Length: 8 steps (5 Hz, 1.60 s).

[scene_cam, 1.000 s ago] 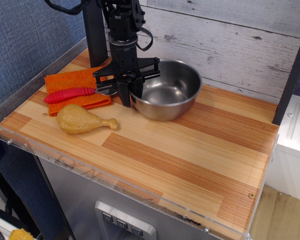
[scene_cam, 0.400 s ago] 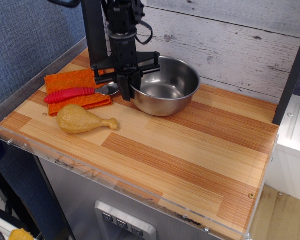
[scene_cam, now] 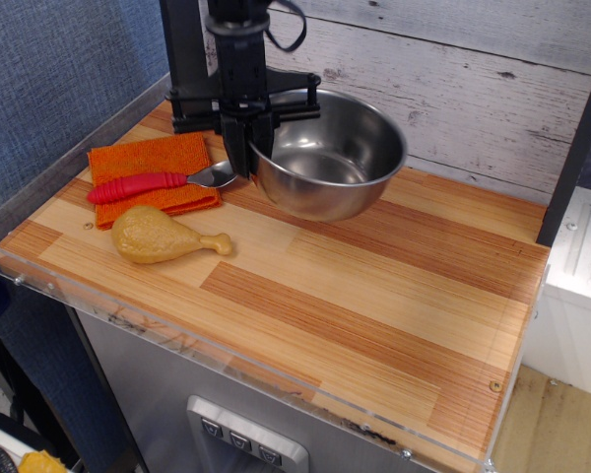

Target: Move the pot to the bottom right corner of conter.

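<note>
The pot [scene_cam: 330, 155] is a large shiny steel bowl with a rolled rim. It hangs tilted above the back left of the striped wooden counter [scene_cam: 374, 296]. My gripper [scene_cam: 249, 158] comes down from above and is shut on the pot's left rim. The pot's base is clear of the wood, with its shadow below it.
An orange cloth [scene_cam: 153, 169] lies at the back left with a red-handled spoon [scene_cam: 153, 184] on it. A toy drumstick [scene_cam: 163, 236] lies in front of the cloth. A whitewashed plank wall [scene_cam: 453, 89] rises behind the counter. A clear acrylic edge [scene_cam: 227, 370] runs along the front.
My gripper has risen with the pot's rim in it. The pot has left the counter and now hangs tilted, slightly higher.
</note>
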### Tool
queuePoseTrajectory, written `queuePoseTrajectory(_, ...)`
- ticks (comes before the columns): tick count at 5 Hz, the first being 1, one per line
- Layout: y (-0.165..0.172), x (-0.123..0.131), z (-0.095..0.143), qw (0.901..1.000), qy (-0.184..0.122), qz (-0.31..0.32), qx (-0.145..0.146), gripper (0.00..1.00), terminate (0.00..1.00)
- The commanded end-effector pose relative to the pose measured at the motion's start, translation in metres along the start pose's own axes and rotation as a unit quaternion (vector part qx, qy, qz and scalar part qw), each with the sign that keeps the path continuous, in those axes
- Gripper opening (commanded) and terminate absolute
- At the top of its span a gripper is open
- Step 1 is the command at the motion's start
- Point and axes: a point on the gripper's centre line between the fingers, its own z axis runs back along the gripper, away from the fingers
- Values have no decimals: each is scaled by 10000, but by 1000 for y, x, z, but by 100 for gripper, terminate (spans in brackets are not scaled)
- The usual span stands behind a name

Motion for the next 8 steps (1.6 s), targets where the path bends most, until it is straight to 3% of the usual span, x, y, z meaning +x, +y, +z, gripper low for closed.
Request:
queuePoseTrajectory(1, 12, -47, 50, 9895, -317, -1374, -328, 0, 0)
queuePoseTrajectory(2, 16, -68, 49, 9793, -296, -1962, -408, 0, 0)
queuePoseTrajectory(4, 8, -84, 30, 9678, -209, -2487, -342, 0, 0)
queuePoseTrajectory(7, -21, -76, -15, 9551, -104, -2960, -59, 0, 0)
queuePoseTrajectory(8, -28, -79, -28, 9463, 82, -3229, -115, 0, 0)
